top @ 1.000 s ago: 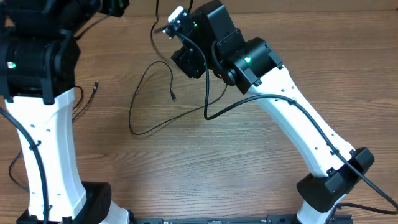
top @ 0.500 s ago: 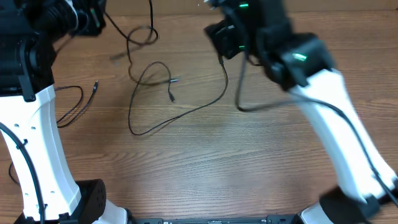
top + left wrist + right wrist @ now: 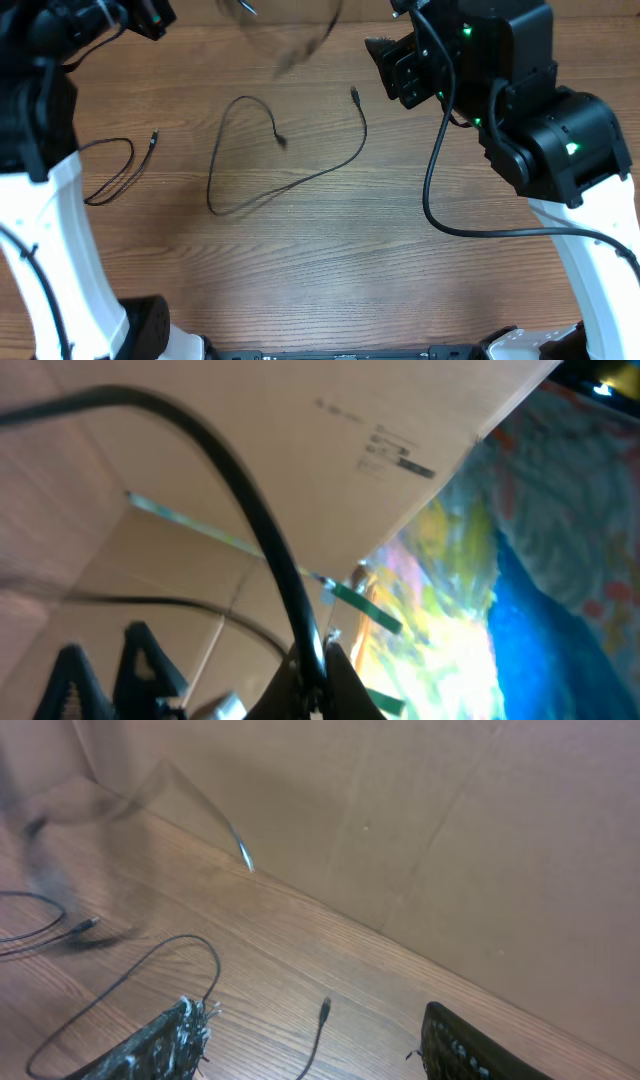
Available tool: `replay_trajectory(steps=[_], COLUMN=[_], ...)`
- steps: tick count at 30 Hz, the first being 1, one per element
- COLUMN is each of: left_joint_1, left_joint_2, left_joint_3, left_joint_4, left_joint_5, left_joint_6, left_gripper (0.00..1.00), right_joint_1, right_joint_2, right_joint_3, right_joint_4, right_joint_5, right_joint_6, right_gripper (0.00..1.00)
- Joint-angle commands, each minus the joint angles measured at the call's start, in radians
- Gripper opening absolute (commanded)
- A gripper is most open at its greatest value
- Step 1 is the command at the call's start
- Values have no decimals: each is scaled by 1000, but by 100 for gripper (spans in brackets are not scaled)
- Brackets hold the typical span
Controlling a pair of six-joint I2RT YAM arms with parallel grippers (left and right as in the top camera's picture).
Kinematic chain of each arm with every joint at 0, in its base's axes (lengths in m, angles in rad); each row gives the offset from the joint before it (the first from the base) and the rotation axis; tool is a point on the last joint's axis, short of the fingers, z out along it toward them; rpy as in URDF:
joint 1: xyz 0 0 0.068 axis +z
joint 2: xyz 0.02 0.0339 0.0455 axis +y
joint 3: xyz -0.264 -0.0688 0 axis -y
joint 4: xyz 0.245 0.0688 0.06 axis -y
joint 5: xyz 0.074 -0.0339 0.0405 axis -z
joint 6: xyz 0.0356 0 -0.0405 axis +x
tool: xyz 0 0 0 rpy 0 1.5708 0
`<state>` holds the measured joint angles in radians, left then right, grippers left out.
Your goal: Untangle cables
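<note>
Item, cables, now parting. Nearest, the mid cable (image 3: 297, 181) is lying slack on the table (image 3: 330, 270) in one open loop. Nothing is crossing it any longer, where half a second ago a second cord was trailing over its top. Its far plug (image 3: 353, 93) is resting just ahead of the right gripper (image 3: 308, 1020). That gripper is standing wide with nothing between its fingers, having swung back to the right from its place over the loop a second ago. To the left and well apart, the left cable (image 3: 131, 160) is lying in its own curl, unmoved. Farther off, the lifted cable (image 3: 300, 45) is whipping through the air as a blur, silvery tip flying, clear of the table. The left gripper (image 3: 315, 675) is pinching it tight and carrying it up and back. Judged from this, the separation is looking largely done, and laying the lifted cable down apart from the other two is remaining. Obstacles: the right arm's own thick wire (image 3: 430, 190) is drooping over the table beside the plug, where it could be mistaken for a cord or snag one. The cardboard wall (image 3: 450, 840) is closing off the far edge. Some bright fabric (image 3: 540, 560) is showing beyond it, too blurred to name.
</note>
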<state>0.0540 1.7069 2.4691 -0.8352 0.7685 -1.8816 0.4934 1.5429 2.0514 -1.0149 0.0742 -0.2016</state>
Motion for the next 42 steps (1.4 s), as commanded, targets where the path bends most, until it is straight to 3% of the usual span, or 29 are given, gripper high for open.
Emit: replay_trajectory(steps=[1,3,5,8,15,17,19,22,23,27,34,36,37,39,40,42], left_joint_1=[0,0,0,0,-48,-51,-42,-23,-23,-85,-309,-375,-402,-454,-478,-513], left_joint_2=[40,48,50,50,51,51,53,56,58,61,82,100,106,115,116,116], left_joint_3=[1,1,1,1,1,1,1,1,1,1,1,1,1,1,1,1], left_joint_4=[325,578,772,803,602,496,434,250,159,-206,-550,-647,-669,-656,-620,-505], left_joint_5=[180,219,220,304,778,813,805,638,519,-280,-1460,-1719,-1761,-1695,-1587,-1216], left_joint_6=[-40,-116,-69,224,1211,1369,1453,1505,1534,1477,1331,1285,1276,1308,1369,1559], left_gripper=[4,4,4,4,4,4,4,4,4,4,4,4,4,4,4,4], right_joint_1=[2,-2,-6,-6,-6,-6,-6,-6,-6,-6,-6,-6,-6,-6,-6,-6], right_joint_2=[-33,-40,-42,-42,-42,-42,-42,-42,-42,-42,-42,-42,-42,-42,-42,-42], right_joint_3=[-1,-1,-1,-1,-1,-1,-1,-1,-1,-1,-1,-1,-2,-2,-2,-2], right_joint_4=[5,3,1,-5,-32,-40,-43,-50,-51,-54,-61,-69,-70,-72,-72,-76], right_joint_5=[31,31,31,31,31,31,30,30,30,30,30,30,30,30,30,30], right_joint_6=[11,11,11,11,10,10,11,11,11,11,11,11,11,11,11,11], right_gripper=[68,68,68,68,68,68,68,68,68,68,68,68,68,68,68,68])
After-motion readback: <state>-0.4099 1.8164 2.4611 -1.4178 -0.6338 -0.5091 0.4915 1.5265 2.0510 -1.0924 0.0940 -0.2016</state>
